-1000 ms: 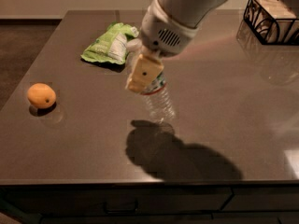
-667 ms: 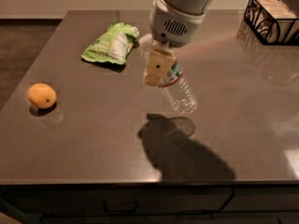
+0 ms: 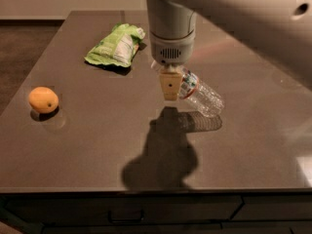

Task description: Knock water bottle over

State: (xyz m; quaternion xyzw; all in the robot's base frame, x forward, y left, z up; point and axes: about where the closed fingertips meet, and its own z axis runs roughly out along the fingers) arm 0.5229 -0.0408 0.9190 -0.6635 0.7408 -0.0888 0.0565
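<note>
The water bottle (image 3: 202, 95) is clear and ribbed, with a label band with a red edge near its upper part. It lies tipped far over near the middle of the dark table (image 3: 87, 150), base pointing right and toward the front, top end hidden behind the gripper. My gripper (image 3: 170, 89) hangs from the grey wrist (image 3: 170, 33) straight down at the bottle's top end, touching or nearly touching it. The bottle's shadow shows on the table just below it.
An orange (image 3: 43, 100) sits near the table's left edge. A green snack bag (image 3: 116, 45) lies at the back left of the gripper. My arm (image 3: 253, 13) crosses the upper right. The table's front edge runs along the bottom, with drawers below.
The gripper has moved right and toward the back. The bottle has gone from leaning under the gripper to lying nearly flat, base swung out to the right.
</note>
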